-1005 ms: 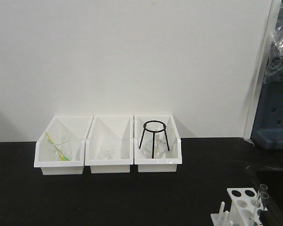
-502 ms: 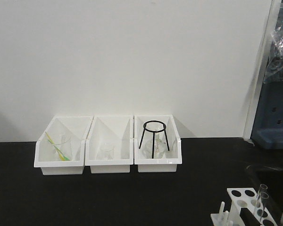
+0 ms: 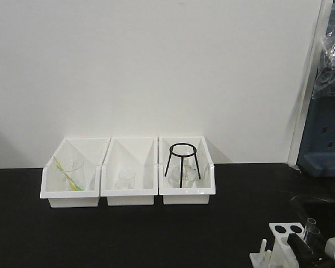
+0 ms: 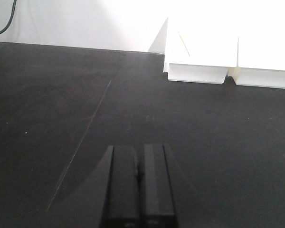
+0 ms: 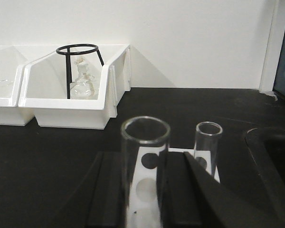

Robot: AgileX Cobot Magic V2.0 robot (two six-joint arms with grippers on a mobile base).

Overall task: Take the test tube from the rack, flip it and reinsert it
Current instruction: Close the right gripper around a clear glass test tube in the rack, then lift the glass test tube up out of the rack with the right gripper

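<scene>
The white rack (image 3: 279, 229) stands at the table's front right, its pegs on the left side. Two clear test tubes stand in it. In the right wrist view the nearer test tube (image 5: 145, 130) stands upright between my fingers, over the rack's top plate (image 5: 178, 150). A second tube (image 5: 208, 142) stands behind and to the right. My right gripper (image 5: 143, 156) has both fingers against the nearer tube's sides; it also shows in the front view (image 3: 301, 247) across the rack. My left gripper (image 4: 140, 148) is shut and empty over bare black table.
Three white bins (image 3: 128, 192) line the back wall. The right bin (image 5: 66, 111) holds a black tripod stand (image 3: 183, 162) and a glass flask. A dark basin rim (image 5: 270, 142) lies right of the rack. Blue equipment (image 3: 324, 145) stands at far right.
My right gripper has come in from the lower right across the rack and now covers part of its top plate. The tubes and the bins have stayed in place.
</scene>
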